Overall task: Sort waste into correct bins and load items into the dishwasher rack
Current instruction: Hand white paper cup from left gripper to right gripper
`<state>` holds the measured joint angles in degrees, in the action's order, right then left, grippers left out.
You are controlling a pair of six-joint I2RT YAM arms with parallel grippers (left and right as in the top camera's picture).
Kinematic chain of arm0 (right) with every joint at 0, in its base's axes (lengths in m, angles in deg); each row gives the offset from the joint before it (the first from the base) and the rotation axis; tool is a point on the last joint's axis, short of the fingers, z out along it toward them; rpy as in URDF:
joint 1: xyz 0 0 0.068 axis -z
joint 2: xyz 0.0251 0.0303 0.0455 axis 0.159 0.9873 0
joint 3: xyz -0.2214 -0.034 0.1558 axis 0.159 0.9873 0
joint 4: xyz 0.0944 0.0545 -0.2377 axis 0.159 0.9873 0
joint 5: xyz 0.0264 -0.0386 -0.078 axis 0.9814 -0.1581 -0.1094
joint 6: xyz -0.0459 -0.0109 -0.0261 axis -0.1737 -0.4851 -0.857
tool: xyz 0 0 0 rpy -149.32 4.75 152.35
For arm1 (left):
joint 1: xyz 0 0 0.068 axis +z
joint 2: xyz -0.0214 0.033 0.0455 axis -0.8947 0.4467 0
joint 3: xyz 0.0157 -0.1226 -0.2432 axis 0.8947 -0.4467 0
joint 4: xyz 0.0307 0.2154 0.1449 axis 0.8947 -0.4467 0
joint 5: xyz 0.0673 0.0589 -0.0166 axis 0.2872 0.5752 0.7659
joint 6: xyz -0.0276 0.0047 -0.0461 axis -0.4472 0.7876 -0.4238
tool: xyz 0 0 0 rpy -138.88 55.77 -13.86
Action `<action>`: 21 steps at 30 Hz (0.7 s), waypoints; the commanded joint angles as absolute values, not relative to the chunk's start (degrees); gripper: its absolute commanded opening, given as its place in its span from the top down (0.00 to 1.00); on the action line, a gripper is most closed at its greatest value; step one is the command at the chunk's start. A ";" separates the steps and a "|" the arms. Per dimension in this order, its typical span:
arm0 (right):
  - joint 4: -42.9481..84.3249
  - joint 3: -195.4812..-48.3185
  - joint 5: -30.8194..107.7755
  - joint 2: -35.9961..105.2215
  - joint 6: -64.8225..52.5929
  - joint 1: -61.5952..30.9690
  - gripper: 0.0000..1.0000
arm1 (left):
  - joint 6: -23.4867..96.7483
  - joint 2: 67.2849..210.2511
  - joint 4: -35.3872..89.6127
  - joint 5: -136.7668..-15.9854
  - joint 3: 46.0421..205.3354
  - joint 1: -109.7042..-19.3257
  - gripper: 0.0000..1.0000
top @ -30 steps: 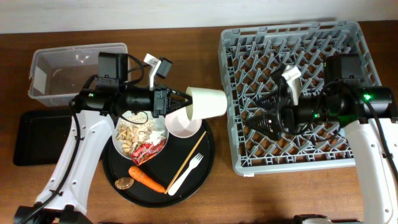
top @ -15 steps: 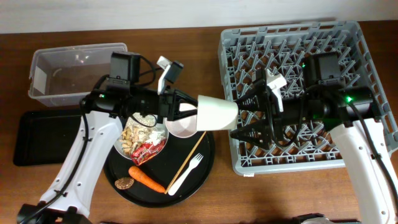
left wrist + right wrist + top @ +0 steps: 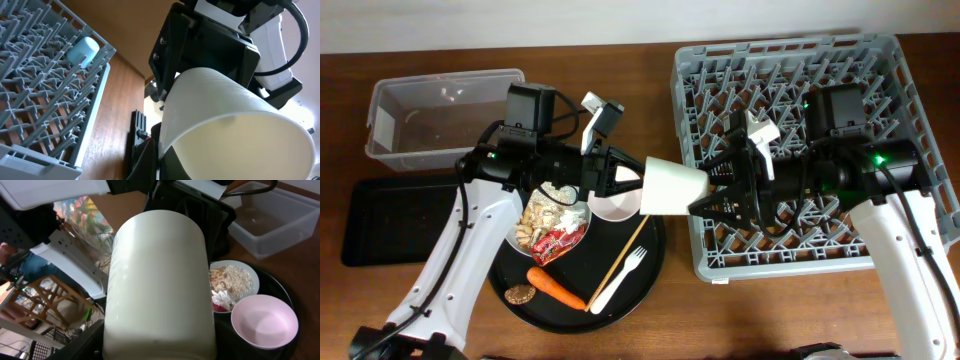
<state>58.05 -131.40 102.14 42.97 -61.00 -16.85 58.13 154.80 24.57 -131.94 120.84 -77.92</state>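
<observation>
Light, thin-walled and slick, the small white cup (image 3: 672, 186) – clenched sideways in the left hand (image 3: 628, 177) – wants a gentle pinch at its stiffer base from the spread-open right hand (image 3: 712, 190).

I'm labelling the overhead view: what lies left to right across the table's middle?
In order: shallow black tray → white plate → pink bowl → white cup → dishwasher rack.
</observation>
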 commanded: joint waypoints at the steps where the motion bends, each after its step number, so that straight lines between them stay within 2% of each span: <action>1: 58.03 -131.83 103.40 43.39 -61.54 -17.47 0.41 | 58.98 155.19 25.35 -133.40 121.62 -78.12 1.00; 4: 58.16 -131.83 103.75 43.39 -61.54 -17.47 0.43 | 58.98 155.19 25.99 -133.40 121.62 -78.12 0.99; 6: 58.16 -131.83 103.73 43.39 -61.54 -17.44 0.45 | 58.98 155.19 26.01 -133.38 121.62 -78.10 0.93; 7: 58.16 -131.83 103.71 43.39 -61.54 -17.44 0.45 | 59.00 155.19 25.99 -133.07 121.62 -78.10 0.80; 8: 58.14 -131.83 103.64 43.39 -61.54 -17.44 0.45 | 58.98 155.19 25.90 -132.11 121.62 -78.10 0.55; 9: 58.14 -131.83 102.75 43.39 -61.54 -17.44 0.45 | 58.98 155.19 25.62 -130.47 121.62 -78.10 0.44; 10: 58.12 -131.83 101.22 43.39 -60.84 -17.40 0.46 | 58.98 155.19 24.89 -128.26 121.62 -78.10 0.36; 17: 57.11 -132.03 88.19 43.37 -53.00 -17.31 0.48 | 59.05 155.19 18.82 -113.80 121.62 -78.06 0.33; 21: 54.88 -134.50 70.55 43.37 -40.08 -15.70 0.48 | 59.05 155.19 11.30 -96.94 121.62 -78.06 0.31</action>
<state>55.82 -131.48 86.42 43.08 -51.45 -16.79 58.41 154.80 15.06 -113.07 120.99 -77.97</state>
